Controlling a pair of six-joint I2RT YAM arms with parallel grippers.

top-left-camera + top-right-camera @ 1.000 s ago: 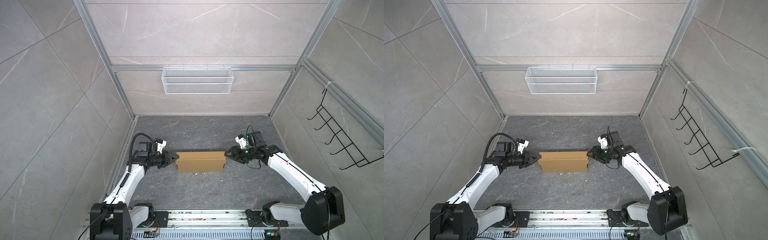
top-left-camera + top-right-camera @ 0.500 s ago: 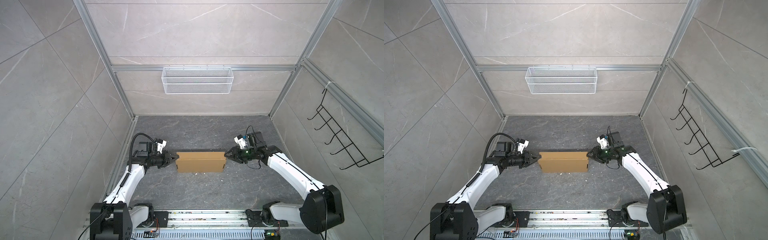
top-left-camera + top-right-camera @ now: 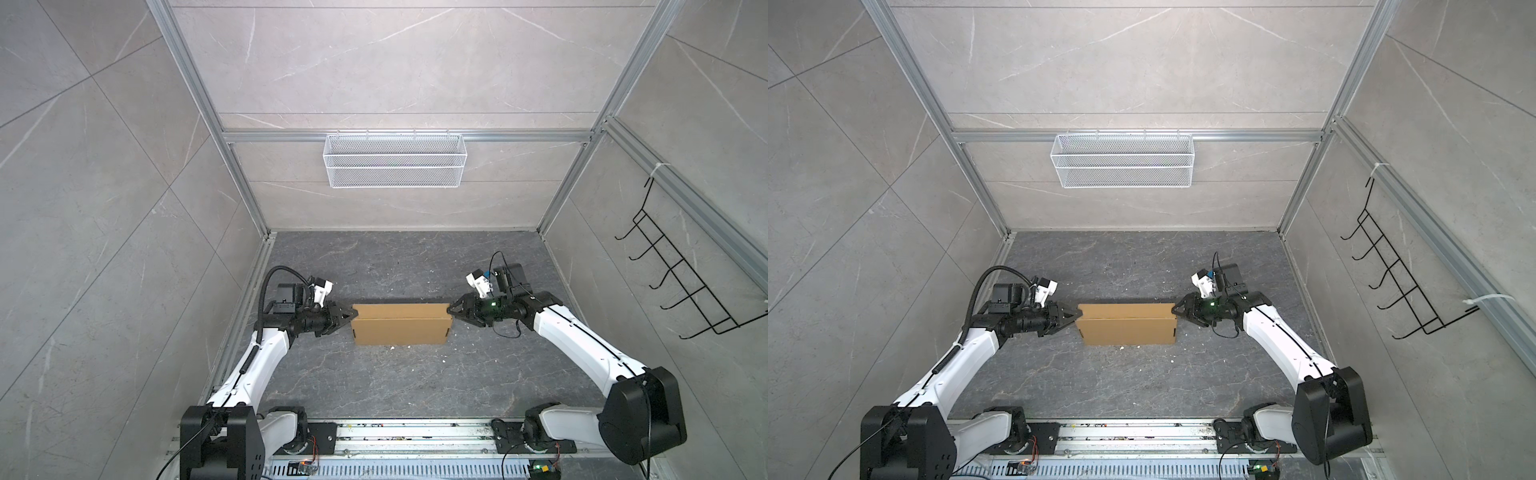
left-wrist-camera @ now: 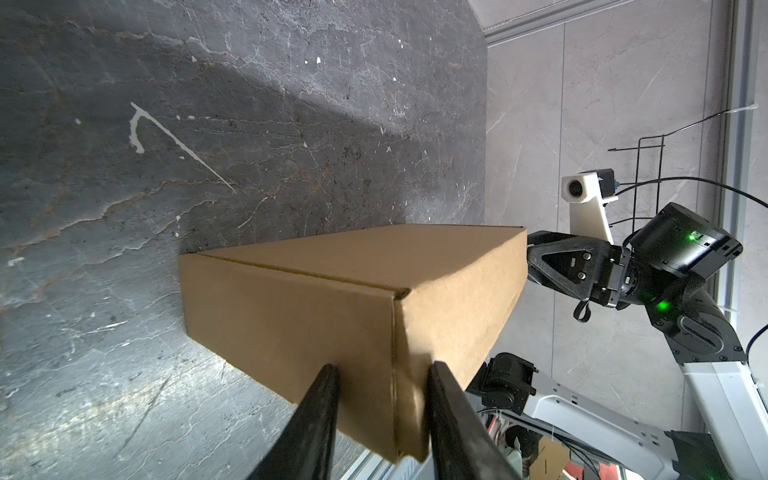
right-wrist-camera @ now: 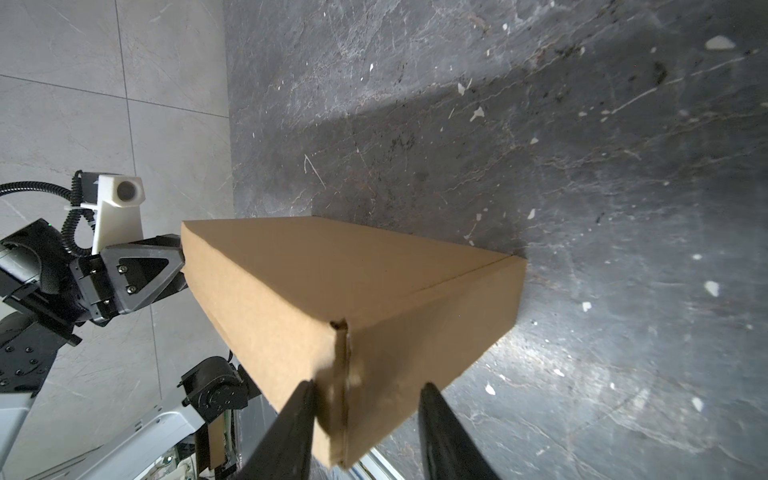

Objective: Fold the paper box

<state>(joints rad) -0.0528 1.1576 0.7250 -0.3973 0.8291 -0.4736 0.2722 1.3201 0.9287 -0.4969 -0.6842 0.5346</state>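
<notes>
The folded brown cardboard box (image 3: 401,330) is touched, just ahead of narrowly parted jaws, at either short end by the left gripper (image 3: 352,322) and right gripper (image 3: 449,310).

Both arms reach in low from the front edge of the worktop (image 3: 386,382), forearms angled toward each other. The left gripper (image 3: 351,322) and right gripper (image 3: 449,311) lie level and rolled sideways, wrist cameras toward the back edge, tips pointing at one another. In the wrist views each gripper's fingers (image 4: 320,411) stand parted, tips at an end of the paper box (image 4: 311,316).
</notes>
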